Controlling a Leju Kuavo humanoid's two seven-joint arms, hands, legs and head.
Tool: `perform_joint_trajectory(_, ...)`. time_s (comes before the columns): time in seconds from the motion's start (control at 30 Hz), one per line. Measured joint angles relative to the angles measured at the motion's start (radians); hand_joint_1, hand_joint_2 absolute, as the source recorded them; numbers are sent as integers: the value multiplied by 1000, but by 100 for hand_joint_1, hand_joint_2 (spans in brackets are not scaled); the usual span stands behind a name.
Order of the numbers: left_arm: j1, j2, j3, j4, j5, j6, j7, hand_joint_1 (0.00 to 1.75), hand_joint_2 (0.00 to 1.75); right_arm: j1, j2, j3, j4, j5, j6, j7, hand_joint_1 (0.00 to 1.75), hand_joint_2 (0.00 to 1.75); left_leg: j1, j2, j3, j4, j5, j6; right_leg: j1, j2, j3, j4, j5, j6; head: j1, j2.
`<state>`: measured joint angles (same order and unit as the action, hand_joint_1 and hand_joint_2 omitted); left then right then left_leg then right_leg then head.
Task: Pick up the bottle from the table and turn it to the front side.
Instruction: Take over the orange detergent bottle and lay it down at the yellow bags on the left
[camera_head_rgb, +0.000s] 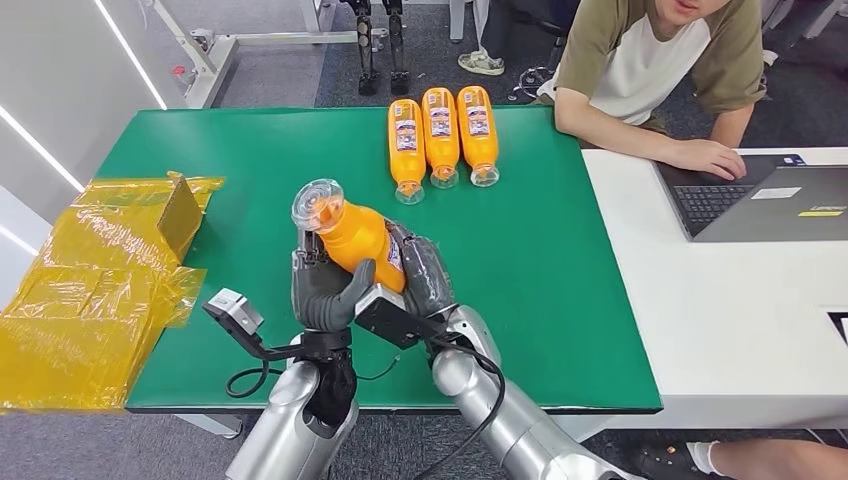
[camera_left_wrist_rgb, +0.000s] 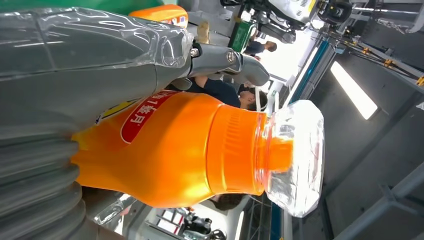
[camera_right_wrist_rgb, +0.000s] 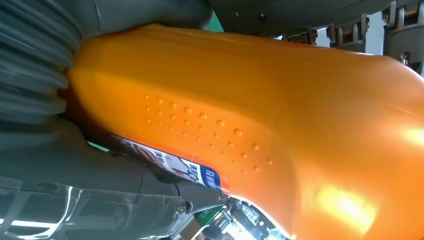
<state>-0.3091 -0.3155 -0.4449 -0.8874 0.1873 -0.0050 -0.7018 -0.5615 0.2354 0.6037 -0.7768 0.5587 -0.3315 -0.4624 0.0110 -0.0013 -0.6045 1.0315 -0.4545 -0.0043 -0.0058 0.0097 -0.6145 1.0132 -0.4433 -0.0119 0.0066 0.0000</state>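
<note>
Head view: orange bottle (camera_head_rgb: 355, 235) lifted above green table (camera_head_rgb: 520, 280), gripped by left hand (camera_head_rgb: 325, 290) and right hand (camera_head_rgb: 425, 275), label apparently turned sideways.

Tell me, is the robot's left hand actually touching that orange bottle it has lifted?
Touching. In the head view the left hand wraps around the orange bottle, held above the green table; the left wrist view shows grey fingers pressed against it.

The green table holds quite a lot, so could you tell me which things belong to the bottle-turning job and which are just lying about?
Job: orange bottle, held off the green table by left hand and right hand.

Lying about: three orange bottles in a row, yellow-taped cardboard, laptop.
</note>
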Motion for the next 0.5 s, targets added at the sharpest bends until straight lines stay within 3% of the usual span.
perform_joint_trajectory(0.5, 0, -1, 17, 31, -49, 42, 0, 0, 175, -12, -3, -1, 23, 85, 104, 41, 175, 175, 0, 0, 0, 0, 0, 0, 0, 0, -1, 0, 0, 0, 0, 0)
